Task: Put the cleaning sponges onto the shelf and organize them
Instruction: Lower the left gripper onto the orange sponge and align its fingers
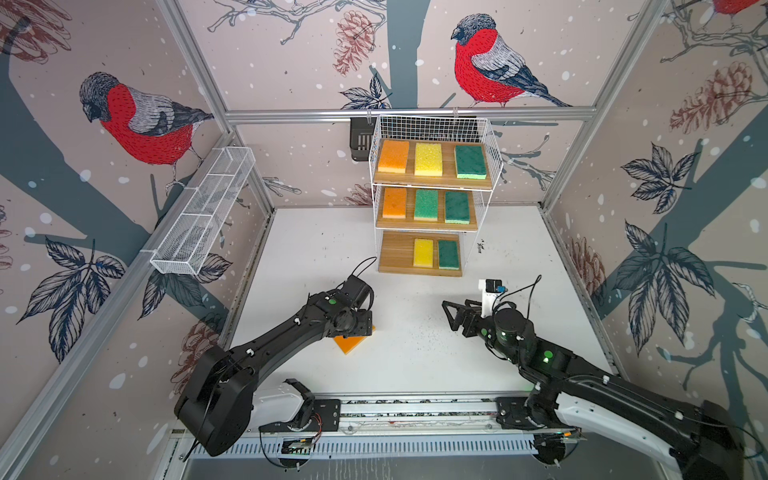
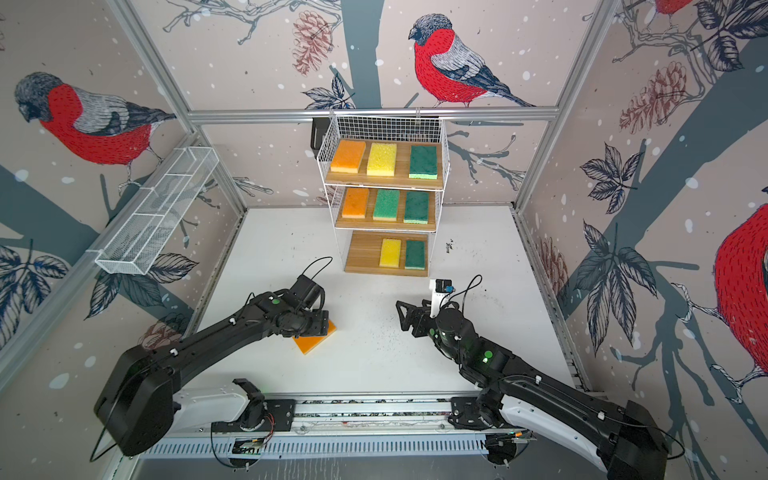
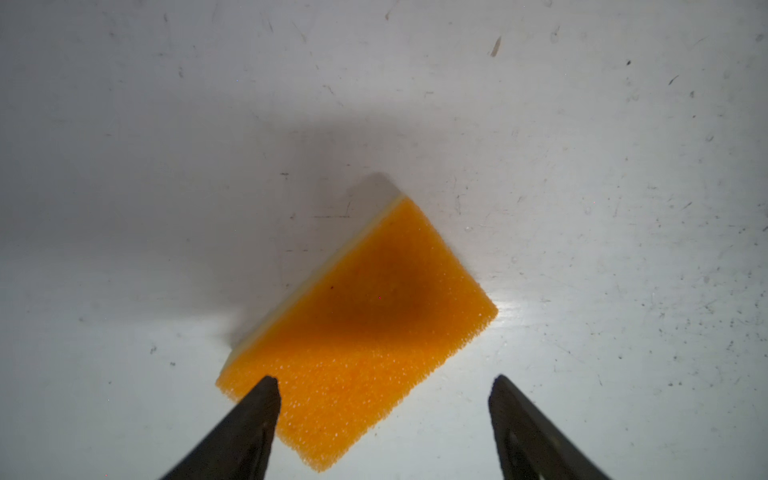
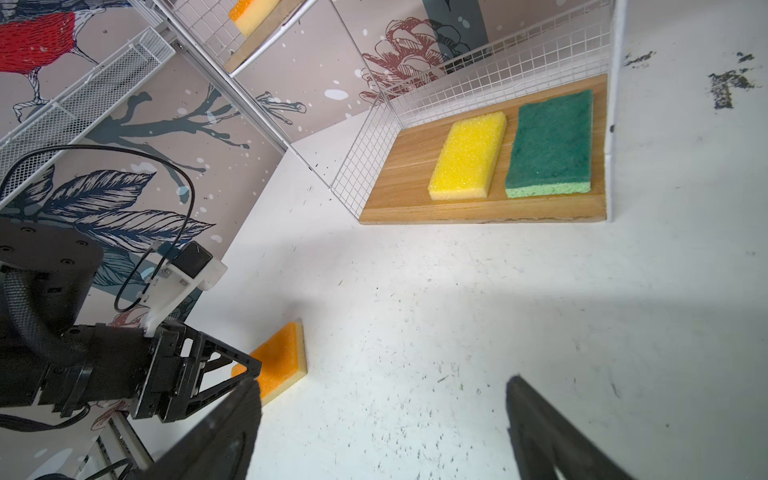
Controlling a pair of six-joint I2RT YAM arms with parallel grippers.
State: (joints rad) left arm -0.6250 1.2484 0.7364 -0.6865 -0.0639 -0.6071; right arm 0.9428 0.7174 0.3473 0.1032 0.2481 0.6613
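Black left claw (image 3: 384, 386) stands open over the orange sponge (image 3: 361, 328), which lies flat on the white bench (image 3: 582, 208). Right claw (image 4: 382, 384), well to its side, gapes empty. Beyond both, the shelf (image 1: 395, 253) carries eight other sponges (image 1: 428, 159).

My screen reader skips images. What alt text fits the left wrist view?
An orange sponge lies flat and askew on the scuffed white table. The left end effector is open at one end of it, dark fingers wide apart, not gripping.
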